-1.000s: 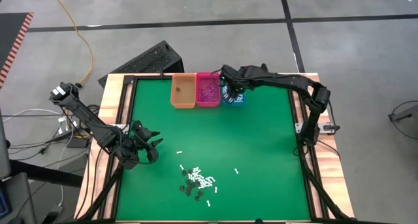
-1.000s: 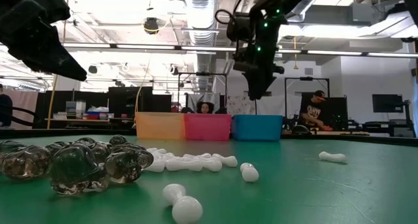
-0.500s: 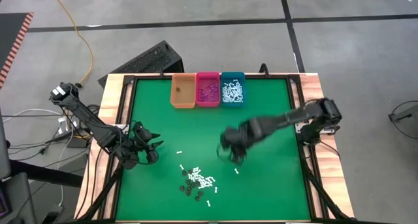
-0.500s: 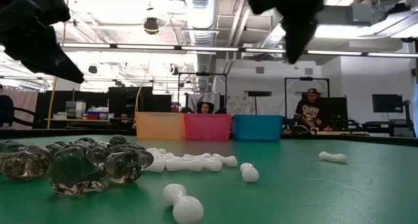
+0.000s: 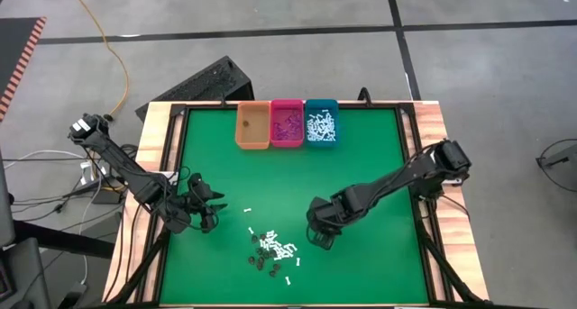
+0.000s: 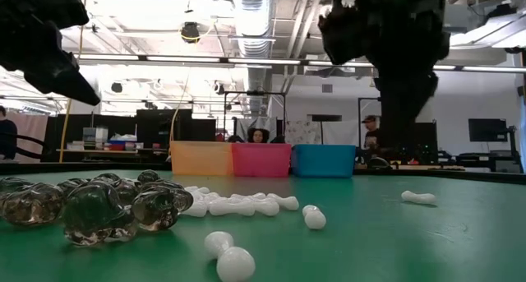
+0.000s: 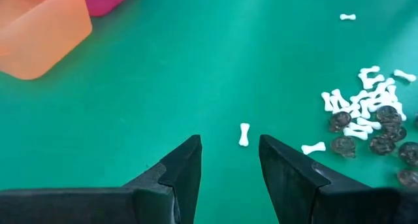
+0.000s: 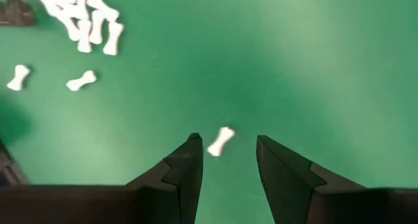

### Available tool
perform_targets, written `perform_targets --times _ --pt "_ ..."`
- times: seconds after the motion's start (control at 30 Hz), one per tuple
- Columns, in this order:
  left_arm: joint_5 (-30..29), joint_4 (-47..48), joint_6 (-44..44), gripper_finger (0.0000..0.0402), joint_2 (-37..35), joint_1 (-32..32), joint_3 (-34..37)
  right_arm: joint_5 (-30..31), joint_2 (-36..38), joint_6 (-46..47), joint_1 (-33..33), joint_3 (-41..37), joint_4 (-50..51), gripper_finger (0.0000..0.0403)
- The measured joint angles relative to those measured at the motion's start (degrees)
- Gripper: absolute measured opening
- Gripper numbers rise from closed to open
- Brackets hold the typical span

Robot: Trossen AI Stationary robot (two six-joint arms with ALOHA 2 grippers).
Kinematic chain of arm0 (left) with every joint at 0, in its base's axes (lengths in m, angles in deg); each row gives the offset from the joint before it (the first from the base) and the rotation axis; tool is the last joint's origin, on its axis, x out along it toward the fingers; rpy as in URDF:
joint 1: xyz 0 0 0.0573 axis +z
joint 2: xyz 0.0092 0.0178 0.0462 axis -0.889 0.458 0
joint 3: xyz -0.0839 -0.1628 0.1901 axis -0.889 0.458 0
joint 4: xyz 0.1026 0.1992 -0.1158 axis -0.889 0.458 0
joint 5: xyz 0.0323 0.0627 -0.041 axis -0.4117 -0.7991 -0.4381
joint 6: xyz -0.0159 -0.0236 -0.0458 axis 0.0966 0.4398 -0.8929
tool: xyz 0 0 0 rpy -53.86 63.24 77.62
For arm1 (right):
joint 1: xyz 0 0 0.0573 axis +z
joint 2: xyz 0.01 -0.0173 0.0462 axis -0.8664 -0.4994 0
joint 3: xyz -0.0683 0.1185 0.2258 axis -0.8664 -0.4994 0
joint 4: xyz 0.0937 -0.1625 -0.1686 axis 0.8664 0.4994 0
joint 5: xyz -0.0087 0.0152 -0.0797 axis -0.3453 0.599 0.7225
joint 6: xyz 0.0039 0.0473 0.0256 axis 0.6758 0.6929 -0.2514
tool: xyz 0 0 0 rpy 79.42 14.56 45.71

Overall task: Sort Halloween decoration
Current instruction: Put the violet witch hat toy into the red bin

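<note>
Overhead and wrist views of the sorting table. Within the last second the right gripper (image 5: 322, 240) has swung from above the teal bin (image 5: 321, 131) at the table's 12 o'clock edge down to the mat's lower middle, and its fingers (image 8: 184, 166) now stand parted and empty over a lone white bone (image 8: 221, 141) lying just off the pile's 2 o'clock side. The shift reads as a delivery finished and a fresh pick begun — the teal bin already holds white pieces, and the bone sits squarely between the open jaws, not yet touched.

The left gripper (image 5: 206, 212) hovers at the table's 9 o'clock side, jaws likewise spread with nothing in them, a second single bone (image 7: 243, 134) on the mat just ahead of its fingertips (image 7: 192, 152).

The remaining Halloween decoration (image 5: 273, 252) lies clustered toward 6 o'clock: white bones mixed with dark, glossy skull-like pieces (best seen in the low view), plus a few strays around it. The pink bin (image 5: 288, 123) holds purple bits; the orange bin (image 5: 253, 125) looks nearly bare.

Nothing stands between the right gripper and its bone. The likely difficulty comes later — in the pile the pieces touch and overlap, so a clean single grasp there would be harder.
</note>
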Motion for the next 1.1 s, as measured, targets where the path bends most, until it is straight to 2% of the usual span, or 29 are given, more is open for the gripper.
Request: perform_targets --times 0.37,0.73,0.93,1.1 --pt "0.53 -0.51 0.39 0.0144 0.00 0.02 0.00 3.47 -2.07 5.05 2.51 -1.39 0.37 0.0175" --pt "0.59 -0.66 1.03 0.0144 0.00 0.01 0.00 4.06 -4.22 5.81 1.64 -1.32 0.35 0.0242" --pt "0.59 -0.64 1.01 0.0144 0.00 0.00 0.00 4.38 -4.22 7.82 2.99 -1.30 -0.07 0.0241" --pt "0.59 -0.59 0.95 0.0144 -0.01 0.00 0.00 8.21 -4.22 10.41 4.92 -1.30 -0.02 0.0239"
